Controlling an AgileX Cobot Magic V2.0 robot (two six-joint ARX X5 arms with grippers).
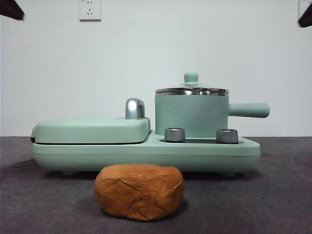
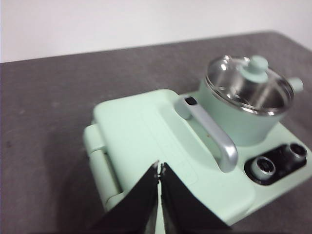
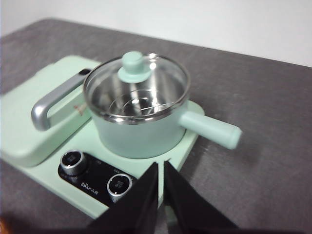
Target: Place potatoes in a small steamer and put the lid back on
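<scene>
The orange-brown wrinkled potato (image 1: 139, 191) lies on the dark table in front of the appliance. The mint-green steamer pot (image 1: 191, 115) stands on the appliance's right side, its handle pointing right; it also shows in the left wrist view (image 2: 243, 114) and the right wrist view (image 3: 141, 131). The clear glass lid (image 1: 191, 89) with a mint-green knob sits on the pot, seen too in the wrist views (image 2: 246, 84) (image 3: 136, 87). My left gripper (image 2: 159, 168) is shut and empty in the air to the front left of the appliance. My right gripper (image 3: 161, 165) is shut and empty in the air to the front right of the appliance. Both arms show only as black tips at the top corners of the front view.
The flat mint-green griddle (image 1: 92, 130) with a chrome handle (image 1: 134, 108) takes the appliance's left half. Two steel knobs (image 1: 175, 134) (image 1: 227, 136) sit in front of the pot. A wall socket (image 1: 89, 9) is on the white wall behind.
</scene>
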